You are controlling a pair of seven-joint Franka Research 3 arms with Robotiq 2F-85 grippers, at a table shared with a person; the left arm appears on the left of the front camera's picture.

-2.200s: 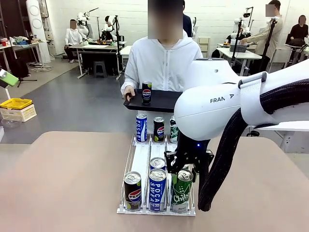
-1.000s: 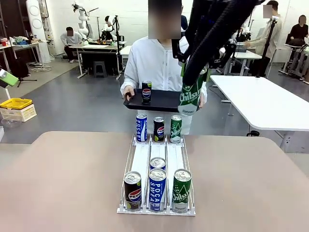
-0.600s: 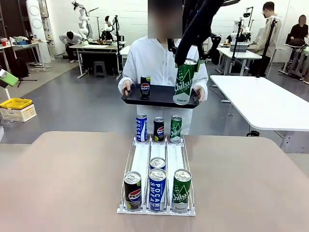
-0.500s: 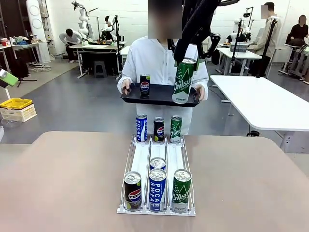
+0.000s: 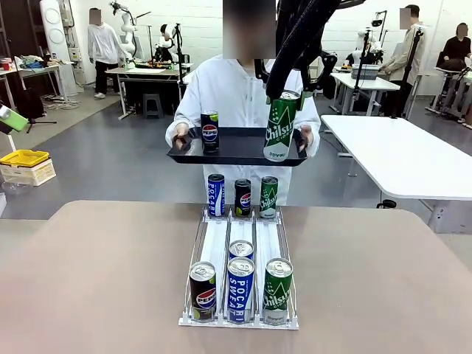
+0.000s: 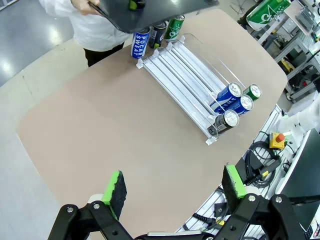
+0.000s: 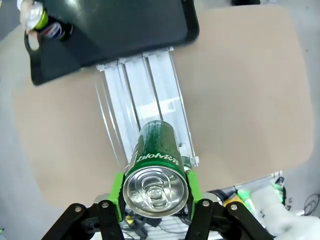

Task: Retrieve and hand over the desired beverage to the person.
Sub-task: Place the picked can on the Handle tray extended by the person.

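Note:
The person [image 5: 240, 96] in a white hooded jacket stands at the far side, holding a black tray [image 5: 236, 150] in both hands. A Pepsi can [image 5: 209, 131] stands on the tray's left part. My right gripper [image 5: 289, 94] is shut on a green Chilsung can [image 5: 280, 127], held upright at the tray's right end, not yet on the tray. In the right wrist view the green can [image 7: 156, 170] sits between the pads [image 7: 118, 194], over the rack, short of the tray [image 7: 115, 30]. My left gripper [image 6: 175, 185] hangs open high over the table [image 6: 100, 130].
A white can rack [image 5: 240, 251] lies mid-table with three cans at its far end and several at the near end. A white table [image 5: 398, 151] stands to the right beyond. Other people work at benches far behind.
My right gripper carried the green can up and forward to the tray's right end. The person brought the tray closer and shifted it left. The left arm stays still.

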